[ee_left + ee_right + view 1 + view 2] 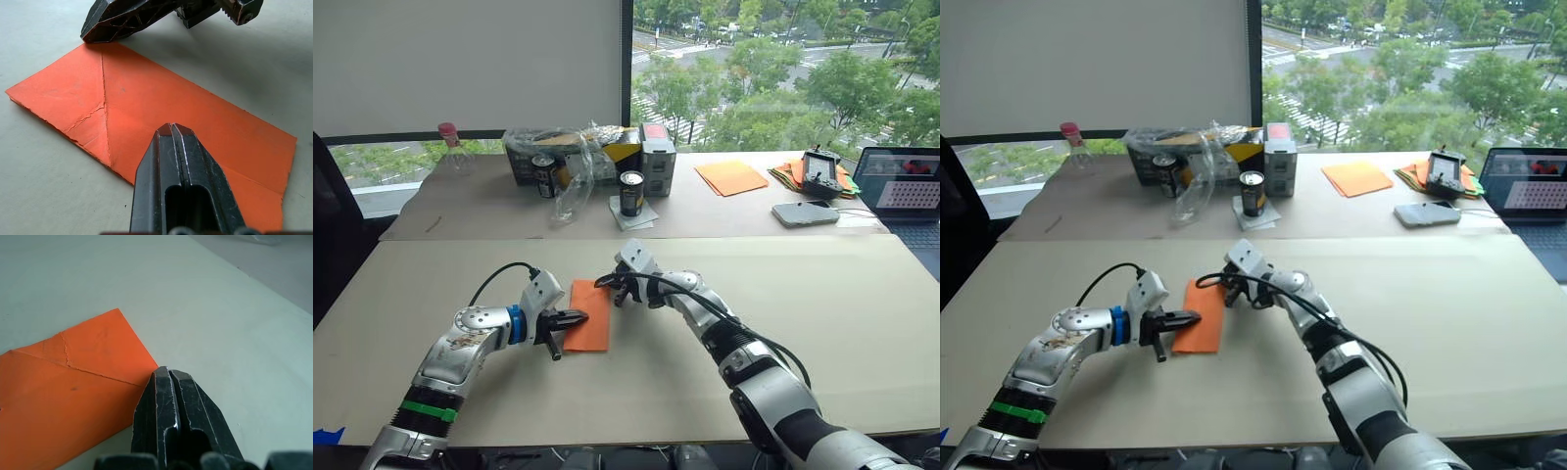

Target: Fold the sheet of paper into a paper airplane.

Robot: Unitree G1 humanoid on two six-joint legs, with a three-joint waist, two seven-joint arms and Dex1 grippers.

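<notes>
Two grippers are working the sheet of paper (pixel 588 315) where it is lying flat on the near table (pixel 822 323), folded to a long narrow strip with a diagonal crease at its far end. To do this step well, I judge the near hand should be pinning the strip hard so it is not sliding, while the far hand is pressing along the crease in one steady stroke rather than dabbing at it. Nearest, the left gripper (pixel 570 318) is reaching in from the left with its forearm low and nearly level, its two black fingers (pixel 182 166) pressed together with nothing between them, tips resting on or just above the middle of the strip's width. Just beyond, the right gripper (pixel 619 286) is coming from the right with its elbow bent and wrist turned down, fingers likewise closed on nothing, the tip sitting at the far corner; whether it is actually touching the paper is hard to tell. Farther off, on the back table, cans (pixel 631 193), pale orange sheets (pixel 731 177) and a laptop (pixel 902 186) are standing well apart from the work.
</notes>
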